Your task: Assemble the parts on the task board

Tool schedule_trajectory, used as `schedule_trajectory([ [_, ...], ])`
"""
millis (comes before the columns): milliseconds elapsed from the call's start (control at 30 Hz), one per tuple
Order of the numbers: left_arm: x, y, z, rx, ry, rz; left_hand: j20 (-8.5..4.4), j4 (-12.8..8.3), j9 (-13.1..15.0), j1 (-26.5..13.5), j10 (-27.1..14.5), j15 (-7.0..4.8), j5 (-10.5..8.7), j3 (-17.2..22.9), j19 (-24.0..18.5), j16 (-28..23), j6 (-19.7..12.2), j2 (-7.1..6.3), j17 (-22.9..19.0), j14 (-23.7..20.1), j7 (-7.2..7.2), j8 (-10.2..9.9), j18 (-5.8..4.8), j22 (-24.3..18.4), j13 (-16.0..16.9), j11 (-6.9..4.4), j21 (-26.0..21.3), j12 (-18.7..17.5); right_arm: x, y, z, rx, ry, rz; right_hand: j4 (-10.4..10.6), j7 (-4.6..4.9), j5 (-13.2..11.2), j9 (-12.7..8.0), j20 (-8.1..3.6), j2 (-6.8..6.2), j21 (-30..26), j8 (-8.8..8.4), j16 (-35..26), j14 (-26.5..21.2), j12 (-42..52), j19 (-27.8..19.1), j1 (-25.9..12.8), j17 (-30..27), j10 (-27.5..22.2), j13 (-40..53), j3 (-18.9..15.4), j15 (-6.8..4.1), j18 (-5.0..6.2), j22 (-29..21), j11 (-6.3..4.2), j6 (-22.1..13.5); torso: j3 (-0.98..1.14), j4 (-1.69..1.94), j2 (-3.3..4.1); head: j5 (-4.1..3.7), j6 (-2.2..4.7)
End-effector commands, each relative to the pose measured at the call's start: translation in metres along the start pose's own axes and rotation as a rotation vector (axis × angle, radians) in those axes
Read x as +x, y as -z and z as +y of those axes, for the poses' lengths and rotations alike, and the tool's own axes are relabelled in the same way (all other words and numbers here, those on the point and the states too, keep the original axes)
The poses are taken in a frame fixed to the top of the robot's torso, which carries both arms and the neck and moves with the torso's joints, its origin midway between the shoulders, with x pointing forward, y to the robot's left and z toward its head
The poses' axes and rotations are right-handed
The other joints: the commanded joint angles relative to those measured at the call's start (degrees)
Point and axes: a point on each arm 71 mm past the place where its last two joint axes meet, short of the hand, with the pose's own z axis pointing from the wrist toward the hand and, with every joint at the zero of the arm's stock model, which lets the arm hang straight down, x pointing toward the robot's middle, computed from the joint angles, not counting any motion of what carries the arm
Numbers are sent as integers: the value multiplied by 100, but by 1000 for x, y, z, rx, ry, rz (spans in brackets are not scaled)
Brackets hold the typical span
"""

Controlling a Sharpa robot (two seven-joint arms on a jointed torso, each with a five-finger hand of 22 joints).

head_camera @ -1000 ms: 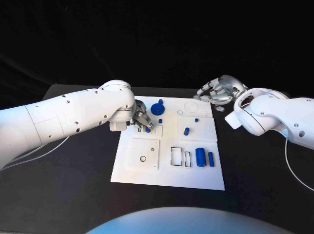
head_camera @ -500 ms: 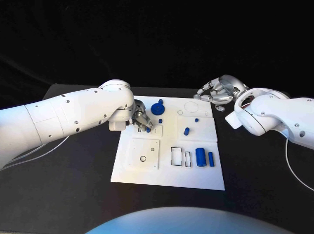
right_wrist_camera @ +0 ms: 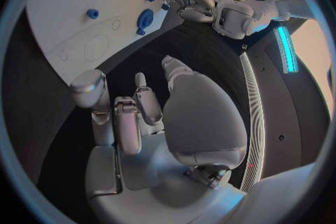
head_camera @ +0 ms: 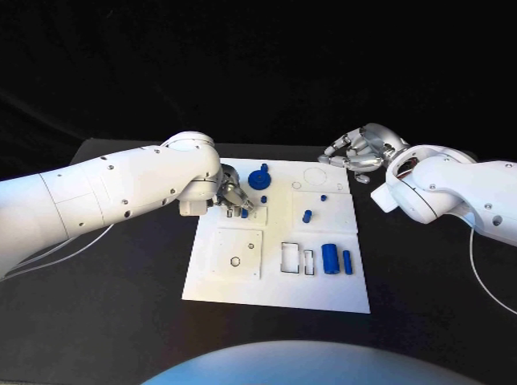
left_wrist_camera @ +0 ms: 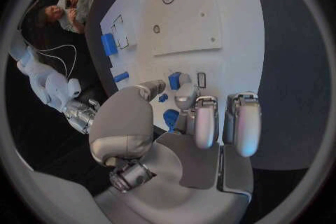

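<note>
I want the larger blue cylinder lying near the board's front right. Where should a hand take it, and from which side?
The larger blue cylinder lies flat, long axis running front to back, with a slimmer blue pin close on its right and an open slot on its left. Probably best to come straight down from above and pinch its middle across the width, fingers kept narrow to clear the pin.

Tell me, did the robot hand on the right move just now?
No. The right robot hand hangs past the far right corner of the white task board, just where it hung a second ago.
</note>
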Motion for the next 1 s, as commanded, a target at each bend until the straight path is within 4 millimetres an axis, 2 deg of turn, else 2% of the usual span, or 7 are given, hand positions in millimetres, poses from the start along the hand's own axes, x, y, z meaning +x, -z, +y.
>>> schedule_trajectory([
  [33, 0, 3, -2, 28, 29, -14, -15, -14, -8, 7, 14, -8, 0, -40, 429, 9, 24, -22, 1486, 590, 22, -26, -103, 1305, 9, -5, -17, 26, 0, 0, 0, -10, 3, 2, 3, 2, 1, 8, -17, 4, -35, 37, -27, 504, -16, -23, -61, 1136, -2, -1, -39, -31, 104, -6, 0, -28, -3, -4, -2, -2, 11],
  [100, -1, 5, 0, 35, 43, -22, -19, -25, -21, 134, -6, -16, 160, -78, 425, 11, -41, -2, 1490, 591, 35, -57, -101, 1300, -9, -15, -22, 13, 0, 0, -1, -8, 3, 1, 3, 2, 6, 10, -17, 7, -34, 39, -26, 505, -16, -21, -75, 1138, -1, -2, -47, -31, 103, -4, 0, -30, -1, 3, -4, -12, 19],
  [500, -29, 33, 11, 72, 123, -71, 7, -13, -147, 350, -107, 26, 346, -217, 395, -2, -225, -27, 1467, 586, 102, -253, -89, 1267, -96, 40, -57, -46, -4, 2, -6, 6, 5, -8, 3, 2, 6, 10, -17, 7, -34, 39, -26, 505, -16, -21, -75, 1138, -1, -2, -47, -31, 103, -4, 0, -30, 3, 7, -6, -22, 103],
  [533, -32, 36, 12, 74, 128, -72, 17, -11, -183, 414, -138, 37, 479, -225, 384, -10, -260, -20, 1452, 583, 118, -302, -85, 1255, -126, 54, -69, -67, -5, 2, -6, 8, 5, -8, 3, 2, 6, 10, -17, 7, -34, 39, -26, 505, -16, -21, -75, 1138, -1, -2, -47, -31, 103, -4, 0, -30, 4, 7, -6, -22, 103],
  [567, -35, 38, 13, 76, 131, -73, 36, 5, -246, 493, -180, 62, 879, -296, 379, -14, -274, -26, 1445, 581, 146, -368, -83, 1251, -159, 76, -75, -91, -5, 2, -6, 9, 5, -8, 2, 1, 12, 13, -17, 10, -20, 40, -25, 506, -9, -14, -85, 1141, 5, 6, -55, -32, 100, 8, 0, -31, 3, 5, -3, -23, 104],
  [900, -62, 36, 23, 45, 87, -96, 61, -3, -318, 605, -301, 81, 877, -430, 335, -33, -315, -34, 1410, 573, 171, -442, -66, 1202, -318, 101, -125, -205, -5, 1, -7, 15, 6, -7, -3, 0, 14, 15, -18, 8, -18, 41, -24, 507, -11, -12, -82, 1145, 4, 4, -58, -32, 99, 10, -1, -31, -3, 1, 9, -3, 141],
  [1000, -68, 31, 26, 30, 84, -95, 72, 12, -347, 635, -310, 91, 770, -491, 334, -31, -312, -24, 1414, 573, 185, -461, -65, 1201, -316, 113, -128, -204, -4, 1, -7, 17, 7, -6, -11, -1, 16, 17, -18, 4, -20, 43, -25, 506, -11, -11, -74, 1142, 4, 3, -61, -33, 99, 9, -2, -32, -6, 2, 9, 1, 144],
])
